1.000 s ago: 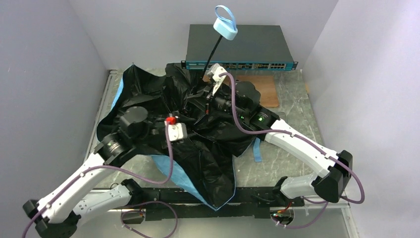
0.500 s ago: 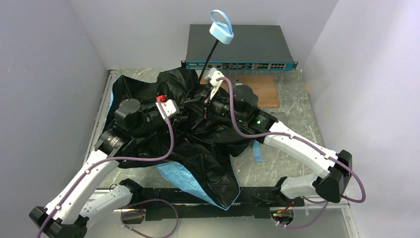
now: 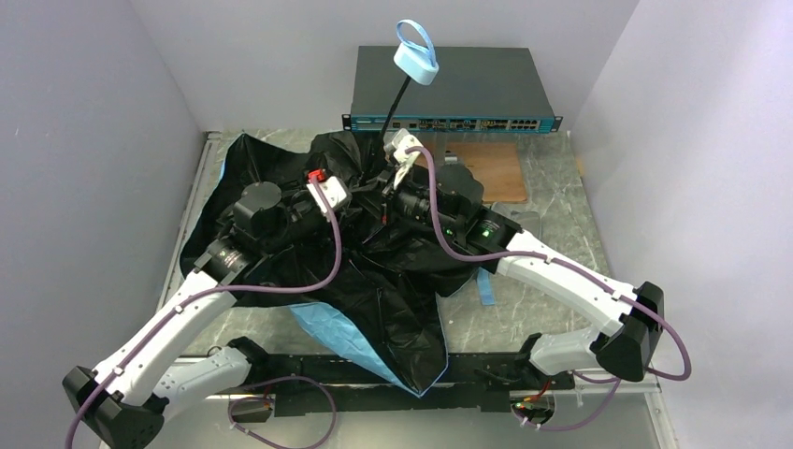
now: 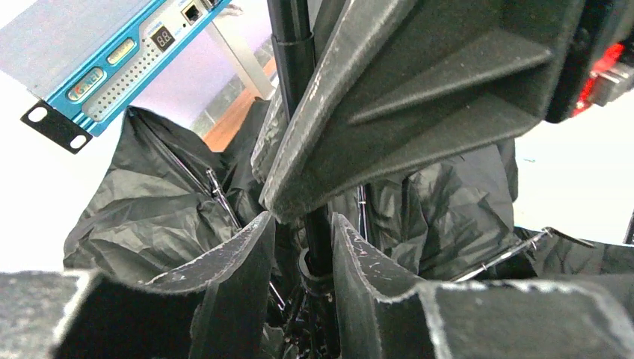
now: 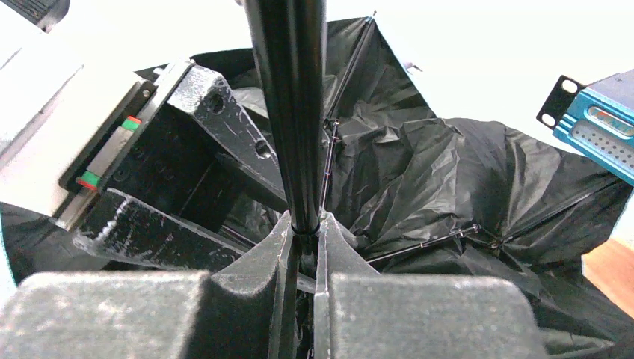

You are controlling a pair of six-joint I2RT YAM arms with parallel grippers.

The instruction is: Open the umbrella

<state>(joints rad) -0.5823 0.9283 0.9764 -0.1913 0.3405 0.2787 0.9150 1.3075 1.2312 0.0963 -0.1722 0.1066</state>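
Digit display (image 4: 165,35) on blue rack unit (image 4: 97,45), perhaps "88"

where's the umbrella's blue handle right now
In the top view the pale-blue handle is raised at the far centre, overlapping the network switch's left end, atop the black shaft rising from the crumpled canopy.

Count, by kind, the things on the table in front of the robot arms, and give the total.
umbrella: 1
network switch: 1
wooden board: 1
other grey items: 2
Total: 5
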